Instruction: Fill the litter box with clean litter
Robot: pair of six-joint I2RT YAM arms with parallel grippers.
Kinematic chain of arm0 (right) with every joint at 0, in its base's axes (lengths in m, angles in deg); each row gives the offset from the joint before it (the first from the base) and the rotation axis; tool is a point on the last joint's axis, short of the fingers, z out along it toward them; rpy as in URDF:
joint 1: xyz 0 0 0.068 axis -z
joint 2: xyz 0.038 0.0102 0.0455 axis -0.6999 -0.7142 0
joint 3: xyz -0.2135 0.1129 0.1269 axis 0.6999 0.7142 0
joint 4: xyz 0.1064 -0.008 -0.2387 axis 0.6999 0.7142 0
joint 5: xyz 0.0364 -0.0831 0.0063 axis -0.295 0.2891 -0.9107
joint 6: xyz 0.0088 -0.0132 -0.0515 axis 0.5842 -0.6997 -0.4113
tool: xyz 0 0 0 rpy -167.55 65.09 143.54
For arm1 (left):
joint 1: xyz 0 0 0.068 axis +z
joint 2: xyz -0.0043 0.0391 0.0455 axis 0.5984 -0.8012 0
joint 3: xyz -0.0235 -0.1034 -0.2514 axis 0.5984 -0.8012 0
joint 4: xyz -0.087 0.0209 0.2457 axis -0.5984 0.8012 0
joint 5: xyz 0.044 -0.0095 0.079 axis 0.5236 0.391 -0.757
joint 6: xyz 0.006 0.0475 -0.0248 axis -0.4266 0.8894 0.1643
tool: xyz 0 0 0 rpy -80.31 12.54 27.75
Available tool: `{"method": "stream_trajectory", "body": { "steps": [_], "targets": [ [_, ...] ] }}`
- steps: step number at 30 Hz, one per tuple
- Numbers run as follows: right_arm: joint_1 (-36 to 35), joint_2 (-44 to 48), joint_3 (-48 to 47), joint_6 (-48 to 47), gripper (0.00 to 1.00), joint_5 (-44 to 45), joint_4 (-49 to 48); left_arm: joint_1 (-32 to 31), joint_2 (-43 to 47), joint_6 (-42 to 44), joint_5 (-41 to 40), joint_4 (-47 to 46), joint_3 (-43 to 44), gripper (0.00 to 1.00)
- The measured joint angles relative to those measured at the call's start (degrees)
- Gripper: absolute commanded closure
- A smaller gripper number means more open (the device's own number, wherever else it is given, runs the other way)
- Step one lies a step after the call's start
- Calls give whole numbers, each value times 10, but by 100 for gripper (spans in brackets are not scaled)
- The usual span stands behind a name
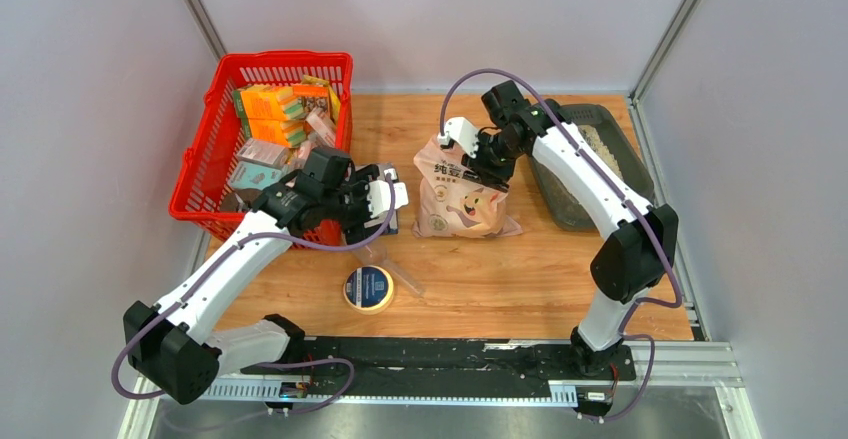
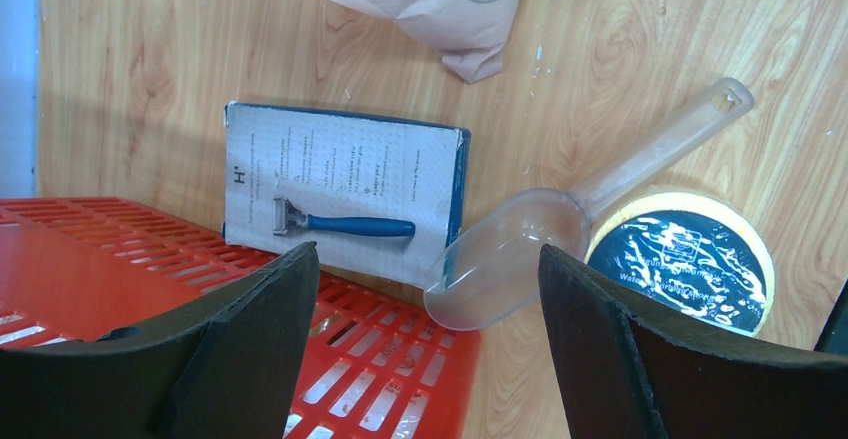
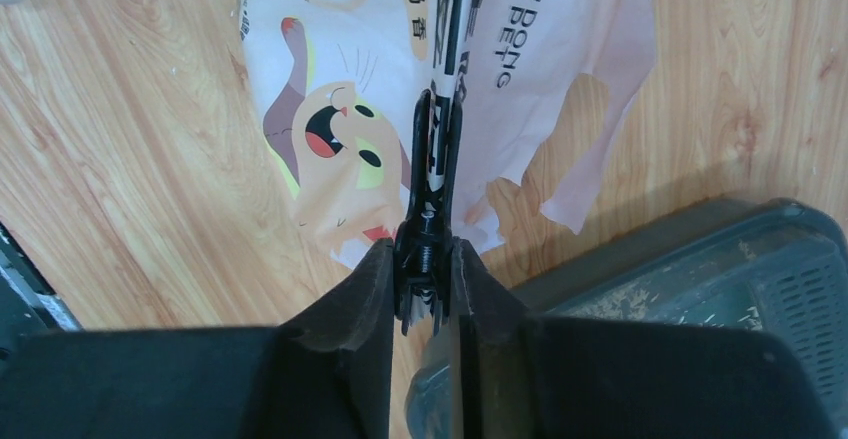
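Note:
The dark grey litter box (image 1: 627, 164) lies at the far right, with some pale litter (image 1: 603, 142) in it; its corner also shows in the right wrist view (image 3: 700, 269). The pale pink cartoon bag (image 1: 462, 202) stands left of the box. My right gripper (image 1: 480, 155) is shut on a black clip (image 3: 433, 184) at the bag's top edge (image 3: 340, 109). My left gripper (image 1: 386, 199) is open and empty above a clear plastic scoop (image 2: 510, 254) and the basket's corner.
A red mesh basket (image 1: 212, 129) full of packets stands at the far left; its rim shows in the left wrist view (image 2: 100, 259). A razor box (image 2: 340, 189) lies beside it. A blue and yellow tape roll (image 1: 368, 288) lies near the scoop.

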Motion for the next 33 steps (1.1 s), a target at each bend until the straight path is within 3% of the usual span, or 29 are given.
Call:
{"method": "stream_trajectory", "body": {
  "steps": [2,9,15,21,26,33],
  "targets": [
    [1,0,0,3,100,2,-2,0,0,-2,2,0,0,12],
    [4,23,0,2,100,3,-10,0,0,-4,3,0,0,12],
    [11,110,1,-17,100,-58,21,0,0,-5,2,0,0,12],
    [12,171,117,-80,100,-141,68,0,-2,-4,1,0,0,12],
    [13,117,218,-133,98,-168,92,0,-14,-4,0,7,0,13],
    [39,-18,216,-202,95,-208,90,0,-28,-11,9,16,2,14]
  ]
}}
